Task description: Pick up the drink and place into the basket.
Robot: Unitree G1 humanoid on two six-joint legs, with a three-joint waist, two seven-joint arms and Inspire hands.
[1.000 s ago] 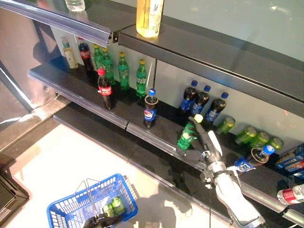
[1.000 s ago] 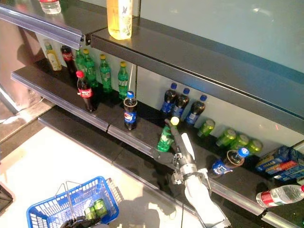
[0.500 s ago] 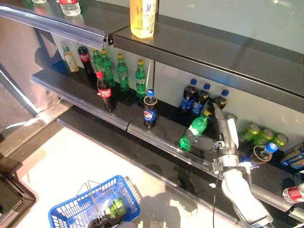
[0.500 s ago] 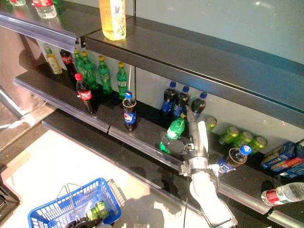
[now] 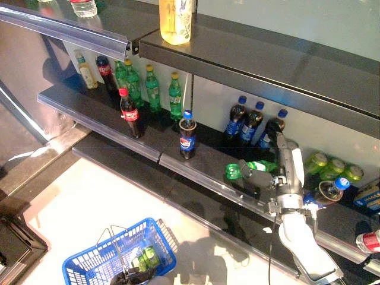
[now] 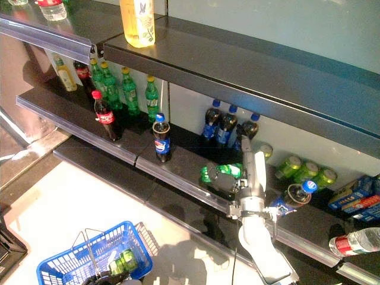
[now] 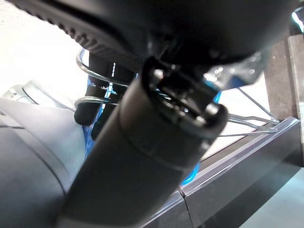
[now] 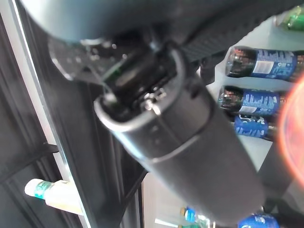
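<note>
Green drink bottle [image 5: 248, 168] lying sideways on the lower shelf [image 5: 148, 142], loose by open right hand [image 5: 270, 178], at about 4 o'clock. Left hand [image 5: 133, 276] curled round blue basket [image 5: 89, 264] handle, 7 o'clock.

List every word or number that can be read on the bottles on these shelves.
Red-capped bottle label: too small to read.
Blue-capped bottle label: pepsi.
Yellow bottle, top shelf: print unreadable.
Green bottle by right hand: nothing readable.
</note>
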